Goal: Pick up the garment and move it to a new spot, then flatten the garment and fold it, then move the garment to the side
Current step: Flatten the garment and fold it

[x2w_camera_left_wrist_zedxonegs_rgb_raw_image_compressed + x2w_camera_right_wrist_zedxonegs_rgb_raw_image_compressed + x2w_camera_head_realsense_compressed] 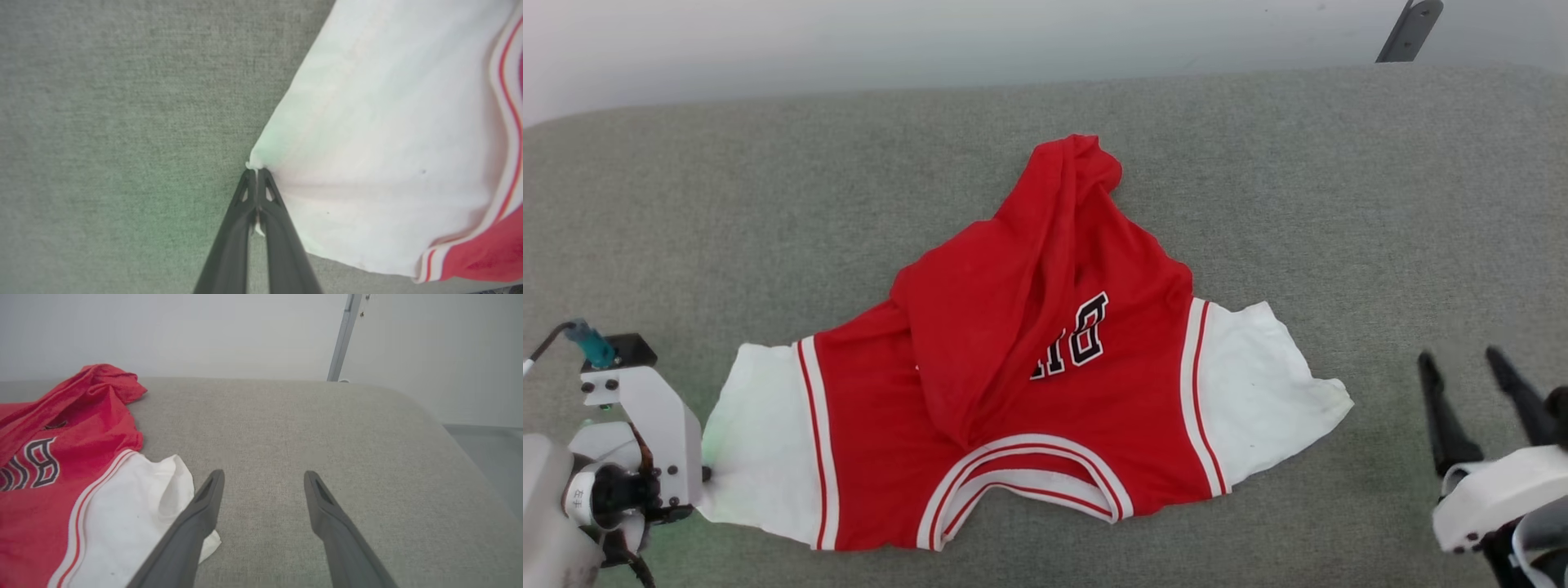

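Left wrist view, sleeve edge of garment (388, 143) pinched by left gripper (256, 172), right gripper (263, 477) spread over grey surface (286, 416).

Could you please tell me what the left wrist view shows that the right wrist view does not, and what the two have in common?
Left wrist view: a close look at the left claw, shut on the edge of the garment at its white sleeve.
Right wrist view: the right claw, open above the grey surface beside the other white sleeve; the black-and-white lettering; the bunched red body; a pale wall; and a metal post.
Shared: the garment's white sleeve fabric, its red-and-white striped trim and the grey surface.
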### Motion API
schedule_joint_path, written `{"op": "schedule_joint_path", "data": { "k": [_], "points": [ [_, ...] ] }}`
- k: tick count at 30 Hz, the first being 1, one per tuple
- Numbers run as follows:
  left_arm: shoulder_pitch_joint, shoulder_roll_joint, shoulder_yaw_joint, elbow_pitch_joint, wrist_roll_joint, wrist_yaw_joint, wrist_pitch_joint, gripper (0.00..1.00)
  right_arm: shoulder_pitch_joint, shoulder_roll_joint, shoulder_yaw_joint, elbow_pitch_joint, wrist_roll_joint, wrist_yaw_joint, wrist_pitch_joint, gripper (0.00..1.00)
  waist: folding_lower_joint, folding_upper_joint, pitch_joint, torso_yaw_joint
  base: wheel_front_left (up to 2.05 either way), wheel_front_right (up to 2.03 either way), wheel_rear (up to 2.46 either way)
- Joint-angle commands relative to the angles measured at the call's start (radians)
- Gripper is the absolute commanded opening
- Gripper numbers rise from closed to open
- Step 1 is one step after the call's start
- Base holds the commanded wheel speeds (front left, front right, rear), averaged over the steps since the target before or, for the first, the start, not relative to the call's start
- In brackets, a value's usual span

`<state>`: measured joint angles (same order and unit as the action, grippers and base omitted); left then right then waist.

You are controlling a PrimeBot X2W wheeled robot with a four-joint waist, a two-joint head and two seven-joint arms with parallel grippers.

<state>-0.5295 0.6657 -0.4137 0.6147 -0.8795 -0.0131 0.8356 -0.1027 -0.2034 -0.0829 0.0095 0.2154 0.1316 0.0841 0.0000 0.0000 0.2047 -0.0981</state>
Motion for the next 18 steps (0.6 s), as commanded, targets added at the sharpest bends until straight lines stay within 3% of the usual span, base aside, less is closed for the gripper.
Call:
{"op": "schedule_joint_path", "data": {
  "k": [1,18],
  "points": [
    [0.018,-0.027,-0.012,0.003,-0.007,0.0,-0.002,0.0,0.012,-0.002,0.009,0.001,0.016,-0.002,0.025,1.0,0.0,0.0,0.002,0.001,0.0,0.0,0.0],
    [-0.008,-0.068,-0.035,-0.078,0.001,-0.003,-0.027,0.0,-0.104,-0.094,0.179,0.151,0.206,-0.002,0.398,1.0,0.0,0.0,0.038,0.059,0.0,0.0,0.0]
  ]
}}
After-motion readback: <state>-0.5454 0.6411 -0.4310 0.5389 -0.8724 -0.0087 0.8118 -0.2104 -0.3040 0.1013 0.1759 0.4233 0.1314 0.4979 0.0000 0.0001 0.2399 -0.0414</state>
